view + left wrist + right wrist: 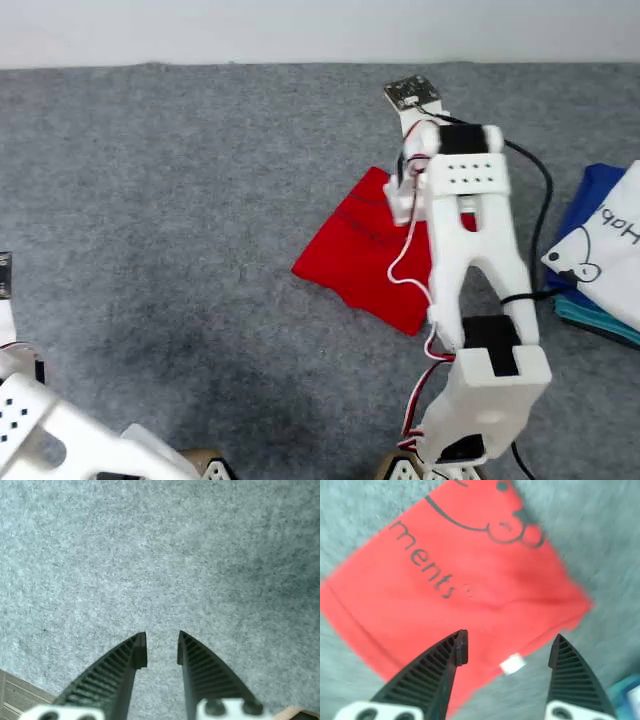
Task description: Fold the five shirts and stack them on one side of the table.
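A folded red shirt (355,245) with dark lettering lies on the grey carpeted table (200,180), right of centre. My right gripper (507,650) hangs open just above the red shirt (460,580), its fingers straddling the edge where a small white label (512,664) sticks out. In the high view the right arm (470,220) stretches over the shirt's right side. A stack of folded shirts sits at the right edge: a white one (610,260) on top, blue (590,195) and teal (590,318) beneath. My left gripper (161,650) is slightly open over bare carpet, holding nothing.
The left arm (30,420) sits at the near left corner. A strip of wooden table edge (15,697) shows beside the carpet in the left wrist view. Black and red cables (540,200) trail along the right arm.
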